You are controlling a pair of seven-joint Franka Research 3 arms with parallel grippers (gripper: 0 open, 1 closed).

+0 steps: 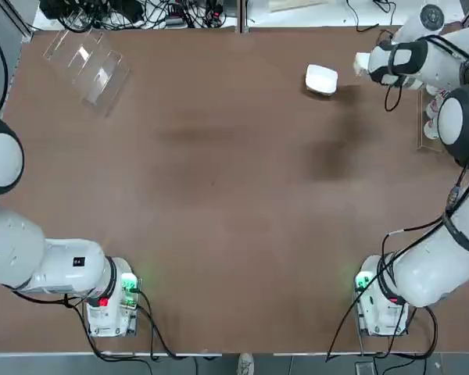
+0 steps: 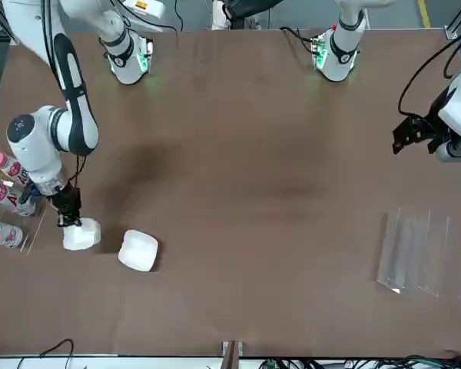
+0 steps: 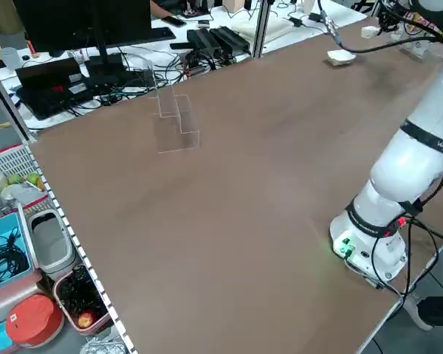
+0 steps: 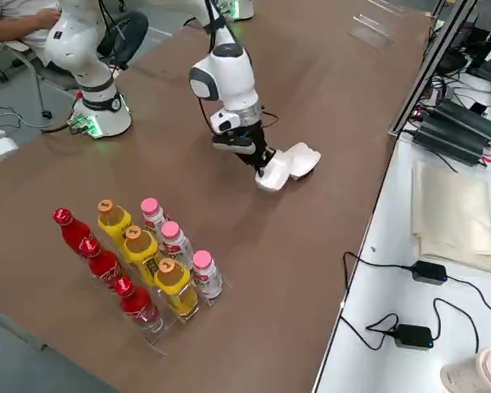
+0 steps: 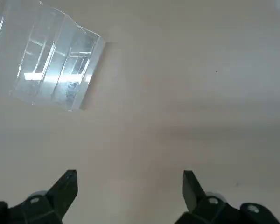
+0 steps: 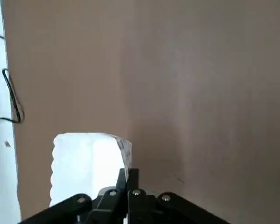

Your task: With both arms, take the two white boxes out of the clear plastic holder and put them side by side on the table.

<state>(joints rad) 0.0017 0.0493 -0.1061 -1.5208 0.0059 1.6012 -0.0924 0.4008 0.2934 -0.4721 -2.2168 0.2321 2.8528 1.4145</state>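
Worktop (image 1: 219, 195), flat, matte and brown, fills most of the view, with a broad bare stretch between the arms; a white surface (image 4: 442, 213) runs past its far edge. The left glossy white jointed arm (image 1: 31, 250) reaches out past the left edge; the right one (image 2: 58, 127) bends over the far right part. Near the far left corner lies the clear plastic slotted holder (image 1: 86, 70), beside the edge. A clear rack (image 1: 427, 133) of capped bottles (image 4: 139, 266) stands near the right edge.

One small white rounded box (image 2: 138, 250) rests on the far right part of the worktop; the other white box (image 2: 81, 234) is just beside it, at the tips of the black right gripper (image 6: 127, 173). Those jaws are closed up narrow at its edge; I cannot tell whether they pinch or only touch it. The black left gripper (image 5: 130, 179) hangs over the worktop near the holder, jaws wide, nothing between them.
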